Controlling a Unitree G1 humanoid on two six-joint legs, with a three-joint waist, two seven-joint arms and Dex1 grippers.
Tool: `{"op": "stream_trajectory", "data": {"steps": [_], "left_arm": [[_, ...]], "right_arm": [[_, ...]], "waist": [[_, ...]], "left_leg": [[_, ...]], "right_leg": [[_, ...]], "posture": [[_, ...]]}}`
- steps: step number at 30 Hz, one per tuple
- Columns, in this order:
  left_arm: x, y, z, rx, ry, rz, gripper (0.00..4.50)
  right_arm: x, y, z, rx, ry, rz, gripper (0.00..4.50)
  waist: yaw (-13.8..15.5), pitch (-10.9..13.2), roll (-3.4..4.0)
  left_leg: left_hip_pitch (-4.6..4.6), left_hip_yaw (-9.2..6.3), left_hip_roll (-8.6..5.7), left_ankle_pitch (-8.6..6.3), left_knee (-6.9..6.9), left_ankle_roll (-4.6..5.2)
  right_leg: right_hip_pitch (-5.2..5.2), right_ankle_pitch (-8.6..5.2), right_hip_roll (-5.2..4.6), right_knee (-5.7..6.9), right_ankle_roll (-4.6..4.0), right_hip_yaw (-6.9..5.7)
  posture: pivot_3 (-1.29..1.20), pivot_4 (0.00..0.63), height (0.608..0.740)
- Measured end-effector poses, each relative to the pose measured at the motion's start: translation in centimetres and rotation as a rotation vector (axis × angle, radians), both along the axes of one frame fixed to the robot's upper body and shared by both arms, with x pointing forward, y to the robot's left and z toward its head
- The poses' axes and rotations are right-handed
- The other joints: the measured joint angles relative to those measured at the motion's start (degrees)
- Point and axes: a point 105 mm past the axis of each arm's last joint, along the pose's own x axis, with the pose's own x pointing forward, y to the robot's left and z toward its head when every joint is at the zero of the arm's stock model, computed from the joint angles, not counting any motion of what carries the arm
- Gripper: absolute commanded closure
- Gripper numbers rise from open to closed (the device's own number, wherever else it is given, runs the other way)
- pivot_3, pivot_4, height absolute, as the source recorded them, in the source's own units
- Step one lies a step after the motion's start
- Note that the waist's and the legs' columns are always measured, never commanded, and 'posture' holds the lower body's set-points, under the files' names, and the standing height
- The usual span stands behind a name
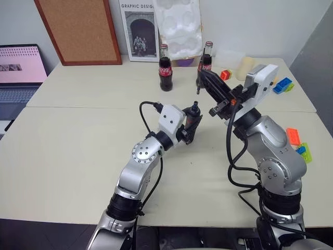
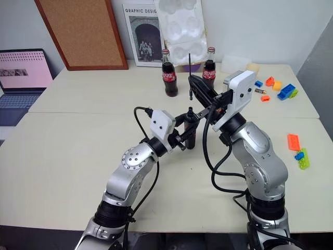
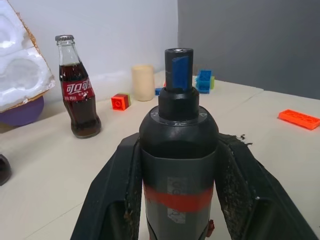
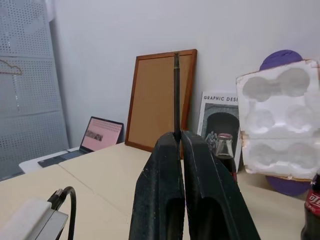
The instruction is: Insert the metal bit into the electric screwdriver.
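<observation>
Left claw (image 3: pixel 175 200) clamps the slim black red-banded electric screwdriver (image 3: pixel 177 150) upright above the tabletop (image 1: pixel 78 156). Right claw (image 4: pixel 181 142), at its 1 o'clock, pinches the thin grey metal bit (image 4: pixel 176 95). I judge misalignment could jam the bit against the socket rim.

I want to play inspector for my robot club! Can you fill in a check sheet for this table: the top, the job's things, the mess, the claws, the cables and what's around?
Surface: pale table, two tops pushed together.
Job's things: electric screwdriver upright in left claw; metal bit sticking up from right claw, not inserted yet.
Clutter: two cola bottles, toy bricks, beige cylinder.
Claws: left claw shut on screwdriver; right claw shut on bit.
Cables: black cables along both arms.
Surroundings: cork board, poster, foam tray, laptop.
</observation>
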Motion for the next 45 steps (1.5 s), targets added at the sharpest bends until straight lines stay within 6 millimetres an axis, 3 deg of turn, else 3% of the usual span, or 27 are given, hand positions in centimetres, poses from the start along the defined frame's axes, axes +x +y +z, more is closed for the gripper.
{"op": "stream_trajectory", "data": {"steps": [45], "left_arm": [[0.1, 0.3, -0.2, 0.005, 0.005, 0.009, 2.85]], "right_arm": [[0.2, 1.0, -2.1, 0.044, 0.034, -0.023, 4.50]], "waist": [[-0.07, 0.00, 0.00]], "left_leg": [[0.03, 0.00, 0.00, 0.00, -0.02, 0.00]], "right_leg": [[0.00, -0.03, 0.00, -0.01, 0.01, 0.01]], "posture": [[0.00, 0.150, 0.740]]}}
